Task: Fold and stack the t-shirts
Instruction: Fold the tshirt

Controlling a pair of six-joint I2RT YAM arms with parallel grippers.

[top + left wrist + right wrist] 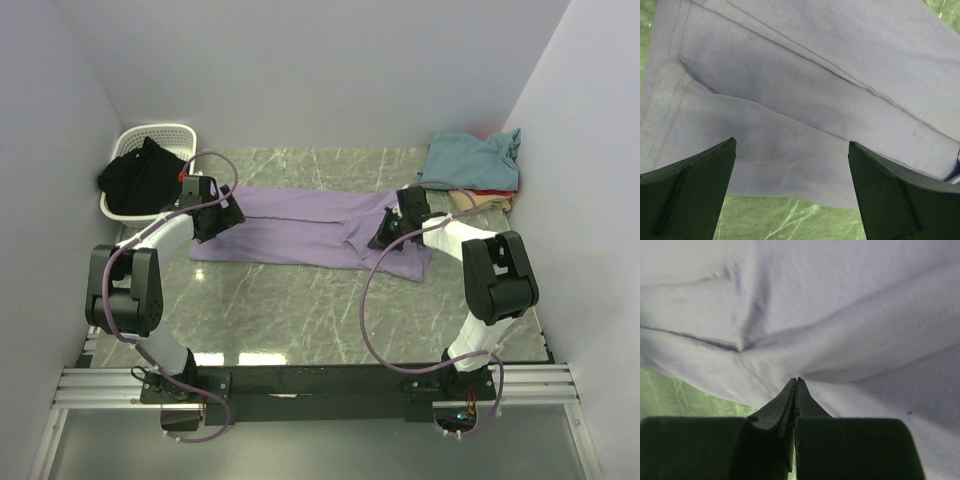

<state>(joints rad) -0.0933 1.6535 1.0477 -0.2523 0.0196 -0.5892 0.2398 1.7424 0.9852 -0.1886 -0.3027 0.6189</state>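
I have the soft, short-sleeved lavender t-shirt lying lengthwise across the middle of the green-veined marble tabletop, already narrowed into a long band with one layer lapped over another. My right pincer is clenched at the shirt's right end, just above the cloth, with nothing in its jaws. My left pincer is released, its jaws wide apart and hovering low over the left end near the stitched hem. To fold this well, I would bring both pincers down onto the near edge, take both layers at once, then lift both ends evenly so the band does not twist or slide apart. The stone looks slick, so dragging should go easily, though the cloth may creep. A folded teal t-shirt tops the stack in the far right corner. A white plastic laundry basket holding a black garment sits far left. Plain pale walls box in three sides.
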